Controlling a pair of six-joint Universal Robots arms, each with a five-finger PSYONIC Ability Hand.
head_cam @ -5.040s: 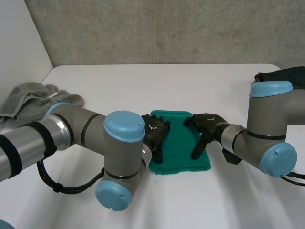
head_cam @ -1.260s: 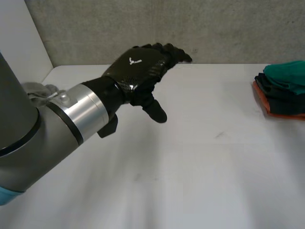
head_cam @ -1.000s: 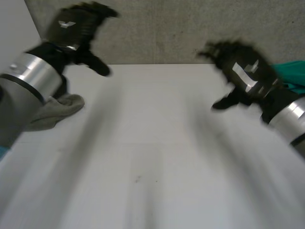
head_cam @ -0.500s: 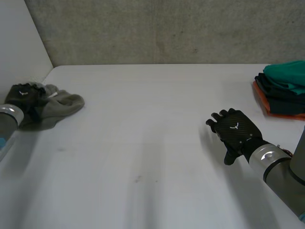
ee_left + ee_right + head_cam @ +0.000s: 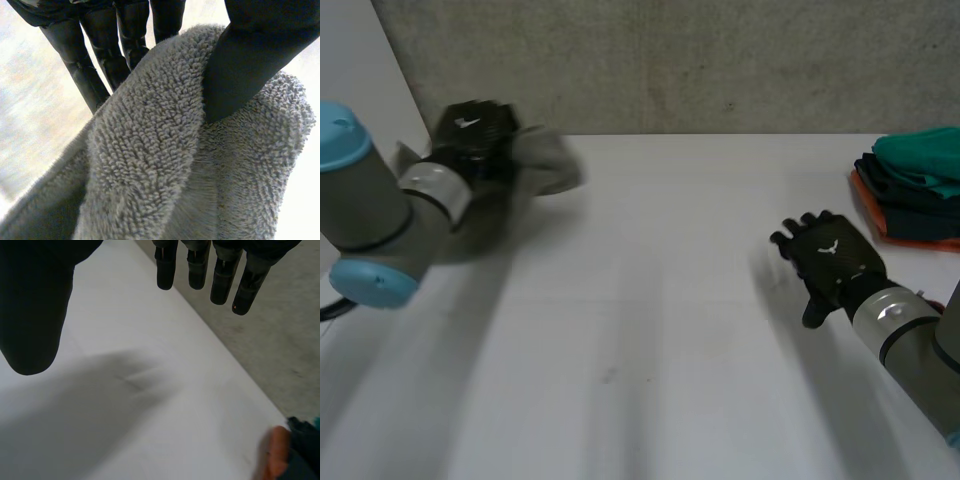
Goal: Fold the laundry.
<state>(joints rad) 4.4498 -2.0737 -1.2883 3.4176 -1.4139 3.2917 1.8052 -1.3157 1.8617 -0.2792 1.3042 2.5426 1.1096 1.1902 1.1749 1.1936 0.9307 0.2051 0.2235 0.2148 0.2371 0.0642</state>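
Note:
A grey terry towel (image 5: pixel 545 165) hangs lifted at the table's far left, held by my left hand (image 5: pixel 470 135). Along that hand's palm, the thumb (image 5: pixel 250 65) presses the towel (image 5: pixel 165 165) against the fingers (image 5: pixel 85 75), so the hand is shut on a bunch of the cloth. My right hand (image 5: pixel 830 260) hovers over the bare table at the right, palm down, fingers (image 5: pixel 200 270) straight and spread, holding nothing.
A stack of folded cloths, green (image 5: pixel 925 160) on top of dark and orange ones, sits at the table's far right edge, with its corner (image 5: pixel 295 450) beyond my right hand. A grey wall runs behind the white table (image 5: pixel 660 300).
My left hand closed on the grey towel and lifted it up and to the right from the table's left edge. The right hand shifted slightly to the right.

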